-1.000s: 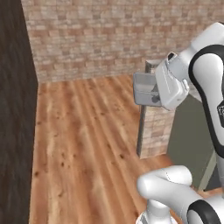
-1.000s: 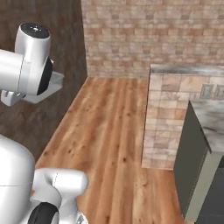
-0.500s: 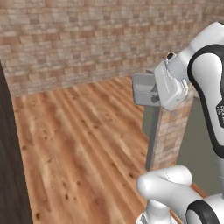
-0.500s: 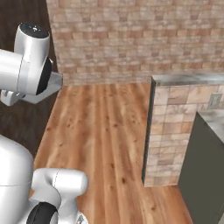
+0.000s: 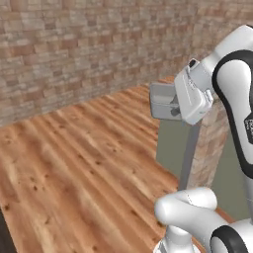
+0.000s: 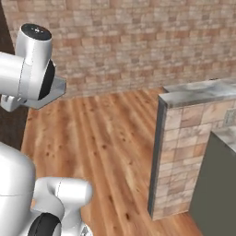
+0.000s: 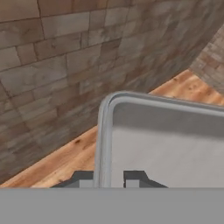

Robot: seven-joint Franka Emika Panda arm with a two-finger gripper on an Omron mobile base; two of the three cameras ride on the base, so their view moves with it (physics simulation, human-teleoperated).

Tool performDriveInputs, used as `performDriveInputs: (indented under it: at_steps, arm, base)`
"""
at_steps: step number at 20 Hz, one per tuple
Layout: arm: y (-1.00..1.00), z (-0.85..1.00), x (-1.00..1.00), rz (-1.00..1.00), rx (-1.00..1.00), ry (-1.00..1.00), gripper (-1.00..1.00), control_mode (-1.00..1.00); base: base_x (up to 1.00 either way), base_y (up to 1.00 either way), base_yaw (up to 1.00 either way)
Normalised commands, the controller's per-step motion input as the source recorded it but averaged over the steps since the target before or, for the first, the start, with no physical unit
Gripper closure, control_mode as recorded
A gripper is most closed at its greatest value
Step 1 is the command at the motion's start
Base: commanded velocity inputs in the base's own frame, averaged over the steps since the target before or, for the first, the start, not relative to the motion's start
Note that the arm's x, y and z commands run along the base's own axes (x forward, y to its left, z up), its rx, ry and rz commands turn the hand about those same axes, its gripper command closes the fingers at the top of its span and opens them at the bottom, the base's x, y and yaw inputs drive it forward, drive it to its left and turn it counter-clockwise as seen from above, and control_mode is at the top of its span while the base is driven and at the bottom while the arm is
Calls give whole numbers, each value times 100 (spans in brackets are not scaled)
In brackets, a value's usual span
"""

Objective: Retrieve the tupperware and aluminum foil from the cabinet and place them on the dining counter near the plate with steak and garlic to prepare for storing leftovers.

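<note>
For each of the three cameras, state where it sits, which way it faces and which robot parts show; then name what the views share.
Left base view: behind the arm to its left, facing a brick wall over wood floor; the arm rises at right, carrying the tub.
Right base view: behind-right, facing the same wall; arm at left, brick-sided counter at right.
Hand view: on the hand, looking along the fingers, which pinch the tub's rim.
Shared: brick wall and wood floor in all three views; the tub in the left base and hand views.
</note>
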Motion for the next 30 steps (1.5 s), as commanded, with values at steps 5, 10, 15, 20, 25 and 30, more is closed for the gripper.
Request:
performDriveInputs:
  at_steps: [5,10,15,20,25,30]
  arm:
    - [0,0,0,0,0,0,100,100]
    - [0,0,0,0,0,0,100,100]
    - [0,0,0,0,0,0,100,100]
    - [0,0,0,0,0,0,100,100]
    - [0,0,0,0,0,0,100,100]
    - [0,0,0,0,0,0,100,100]
  base:
    - [100,81,-38]
    - [100,82,-38]
    - [100,80,-38]
    - [100,82,-39]
    - [100,80,-40]
    - [100,73,-44]
